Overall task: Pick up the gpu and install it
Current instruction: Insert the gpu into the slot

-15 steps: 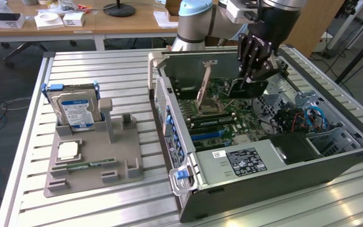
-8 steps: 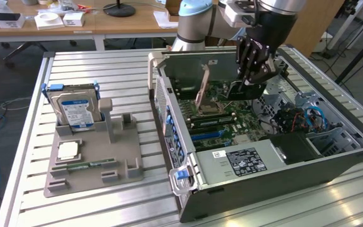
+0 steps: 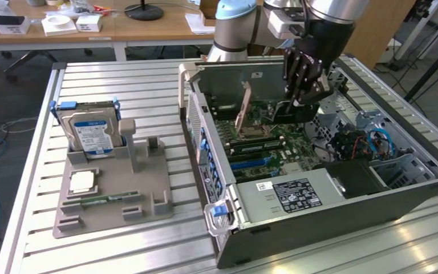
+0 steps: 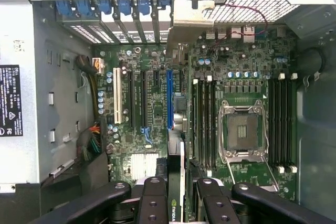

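Your pincer [image 3: 309, 98] inside the open computer case [image 3: 401, 188], clamped on the gpu [image 4: 175, 205], card held edge-on between its fingers, motherboard [image 4: 152, 145] beneath it, blue slot [image 4: 169, 98] beyond the fingertips, hard drive [image 3: 89, 134] well apart on the worktop [image 3: 150, 91].

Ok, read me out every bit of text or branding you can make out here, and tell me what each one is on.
"NVIDIA": on the edge of the gpu, held in the end effector.
Too small to read: the black label on the power supply.
Unreadable: the white sticker beside it.
Too blurred to read: the blue-white label on the hard drive.
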`<state>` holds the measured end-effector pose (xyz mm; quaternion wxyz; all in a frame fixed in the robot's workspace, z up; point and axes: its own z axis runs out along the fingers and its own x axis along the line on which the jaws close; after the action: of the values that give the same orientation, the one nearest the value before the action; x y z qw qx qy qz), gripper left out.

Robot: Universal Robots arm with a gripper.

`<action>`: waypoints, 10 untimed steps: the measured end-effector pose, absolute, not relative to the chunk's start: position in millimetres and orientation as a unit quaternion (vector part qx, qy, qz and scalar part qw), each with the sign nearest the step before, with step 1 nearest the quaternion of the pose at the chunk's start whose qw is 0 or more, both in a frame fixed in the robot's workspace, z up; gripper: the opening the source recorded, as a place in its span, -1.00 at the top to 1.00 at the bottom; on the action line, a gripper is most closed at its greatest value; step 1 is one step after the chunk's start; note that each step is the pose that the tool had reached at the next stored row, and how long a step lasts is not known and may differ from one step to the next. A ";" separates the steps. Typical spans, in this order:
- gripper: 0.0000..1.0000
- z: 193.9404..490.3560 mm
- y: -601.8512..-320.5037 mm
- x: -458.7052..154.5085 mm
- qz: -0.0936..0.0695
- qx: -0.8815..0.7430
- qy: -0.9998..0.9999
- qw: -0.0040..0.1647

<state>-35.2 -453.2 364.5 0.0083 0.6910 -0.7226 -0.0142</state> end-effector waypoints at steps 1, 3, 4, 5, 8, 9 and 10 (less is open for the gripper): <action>0.47 364.1 -453.2 -35.2 -0.014 0.691 -0.723 0.008; 0.47 364.0 -453.3 -35.3 -0.014 0.691 -0.723 0.008; 0.47 363.5 -453.2 -35.4 -0.014 0.691 -0.723 0.008; 0.47 363.0 -453.2 -35.9 -0.014 0.691 -0.723 0.008; 0.47 361.9 -453.2 -37.3 -0.014 0.691 -0.723 0.008; 0.47 361.6 -453.2 -37.7 -0.014 0.691 -0.723 0.008; 0.47 360.9 -453.2 -38.0 -0.014 0.691 -0.723 0.008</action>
<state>-38.0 -453.2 360.9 0.0080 0.6910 -0.7226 -0.0141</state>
